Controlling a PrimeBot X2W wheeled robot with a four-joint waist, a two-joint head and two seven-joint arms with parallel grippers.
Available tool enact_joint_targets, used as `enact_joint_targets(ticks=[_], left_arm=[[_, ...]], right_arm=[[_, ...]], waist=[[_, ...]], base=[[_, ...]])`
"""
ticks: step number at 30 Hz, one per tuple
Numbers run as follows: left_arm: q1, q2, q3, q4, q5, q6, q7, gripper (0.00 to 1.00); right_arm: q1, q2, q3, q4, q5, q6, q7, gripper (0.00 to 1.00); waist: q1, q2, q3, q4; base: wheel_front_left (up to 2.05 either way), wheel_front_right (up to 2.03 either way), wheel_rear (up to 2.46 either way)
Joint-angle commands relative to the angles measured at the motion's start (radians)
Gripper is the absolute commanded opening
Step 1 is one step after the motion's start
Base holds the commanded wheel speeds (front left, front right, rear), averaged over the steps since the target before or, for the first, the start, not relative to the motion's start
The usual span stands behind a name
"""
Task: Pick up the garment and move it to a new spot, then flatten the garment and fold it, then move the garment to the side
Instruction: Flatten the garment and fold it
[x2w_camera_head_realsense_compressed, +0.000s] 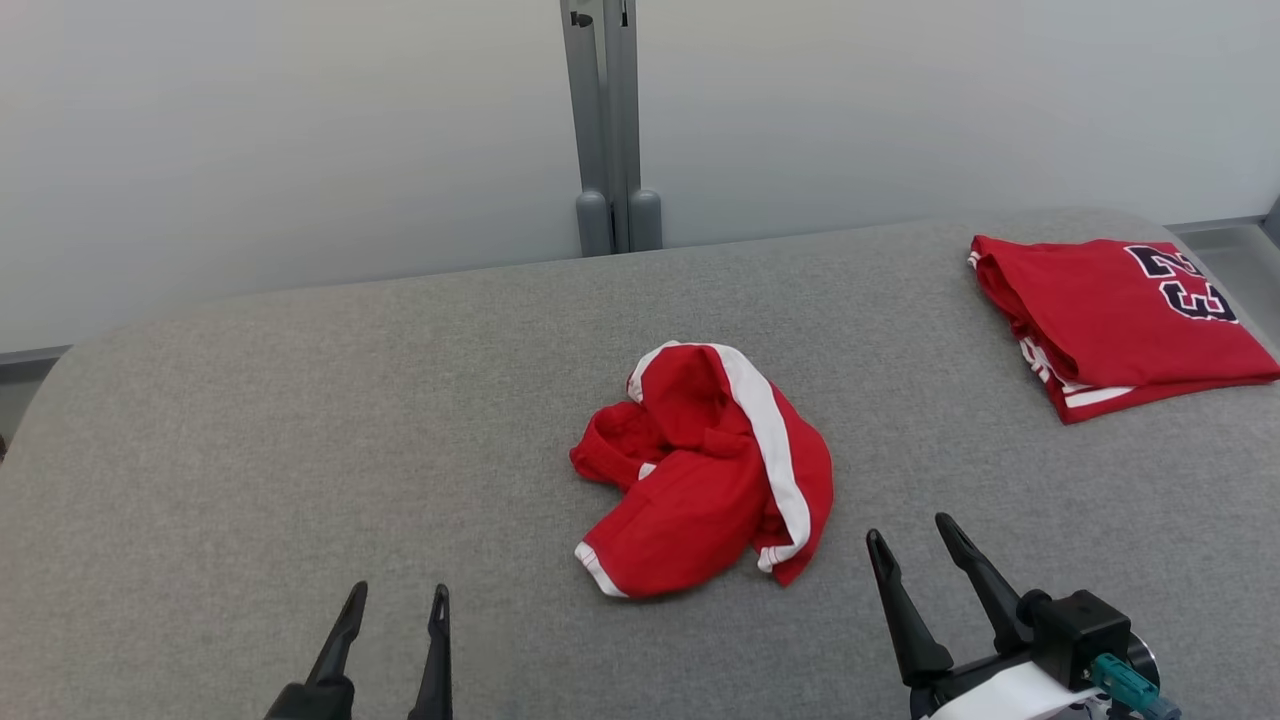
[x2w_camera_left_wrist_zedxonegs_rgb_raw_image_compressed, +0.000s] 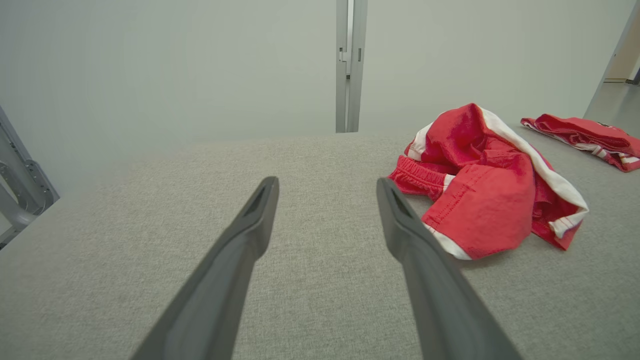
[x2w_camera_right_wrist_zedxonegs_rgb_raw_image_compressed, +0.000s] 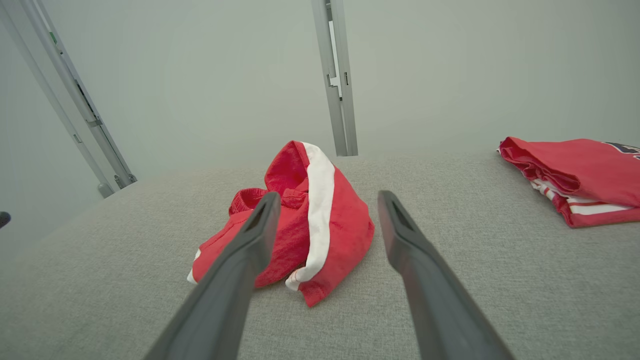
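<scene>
Presently the left tool (x2w_camera_head_realsense_compressed: 398, 592) and right tool (x2w_camera_head_realsense_compressed: 910, 529) hang empty over the bench (x2w_camera_head_realsense_compressed: 300, 450), fingers apart. Crumpled red shorts (x2w_camera_head_realsense_compressed: 705, 470) lie ahead, between them and nearer the right tool. A folded jersey (x2w_camera_head_realsense_compressed: 1120, 315) sits farther off, ahead-right.

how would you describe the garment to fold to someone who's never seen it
On the grey table, look at the middle. A red garment with a white stripe lies there crumpled, unlike the folded numbered jersey at the far right.
</scene>
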Motion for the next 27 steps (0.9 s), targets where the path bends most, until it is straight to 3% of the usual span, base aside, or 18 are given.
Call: enact_joint_targets(ticks=[1,9,19,27], left_arm=[[-0.040,0.016,-0.008,0.023,0.022,-0.014,-0.003,1.00],[-0.293,0.081,-0.142,0.221,0.160,-0.054,-0.003,1.00],[-0.658,0.106,-0.323,0.478,0.248,-0.073,-0.002,1.00],[-0.838,0.146,-0.570,0.639,0.318,-0.075,-0.002,1.00]], right_arm=[[-0.010,-0.005,0.002,-0.004,0.001,-0.001,-0.002,1.00],[-0.032,-0.016,0.014,-0.010,-0.005,-0.001,-0.002,1.00],[-0.118,-0.009,-0.009,-0.039,0.001,-0.001,-0.002,1.00],[-0.176,0.003,-0.021,-0.049,-0.005,-0.001,-0.002,1.00]], waist=[[0.0000,0.0000,0.011,-0.004],[0.0000,0.0000,0.086,-0.021],[0.0000,0.0000,0.278,-0.072],[0.0000,0.0000,0.360,-0.102]], base=[[0.00,0.00,0.00],[0.00,0.00,0.00],[0.00,0.00,0.00],[0.00,0.00,0.00]])
